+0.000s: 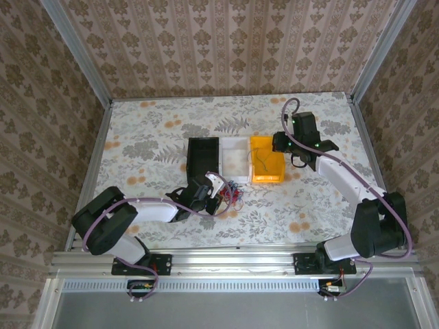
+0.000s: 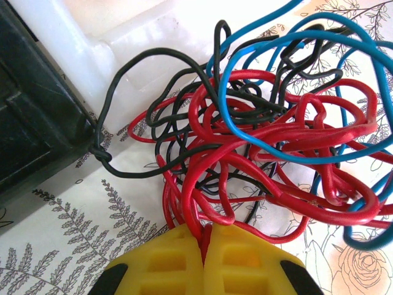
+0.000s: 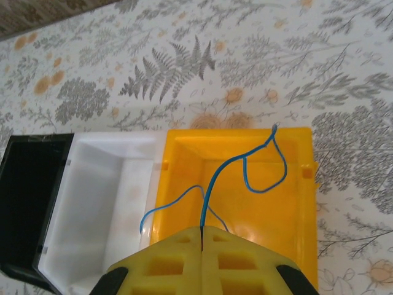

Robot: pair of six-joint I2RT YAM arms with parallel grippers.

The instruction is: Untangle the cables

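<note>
I'm dangling a blue cable (image 3: pixel 209 184), pinched in the right gripper (image 3: pixel 202 236), over the yellow bin (image 3: pixel 233 136) (release next). Left gripper (image 2: pixel 203 243) is pinching red strands (image 2: pixel 184 203).

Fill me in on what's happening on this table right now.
Two robot arms are untangling wires. The left pincer is shut on red strands at the edge of the tangle of red, blue and black wires, which lies on the table beside the black bin and white bin. The right pincer is shut on a single blue wire, dangling it over the yellow bin. Most wires are not yet separated.
</note>
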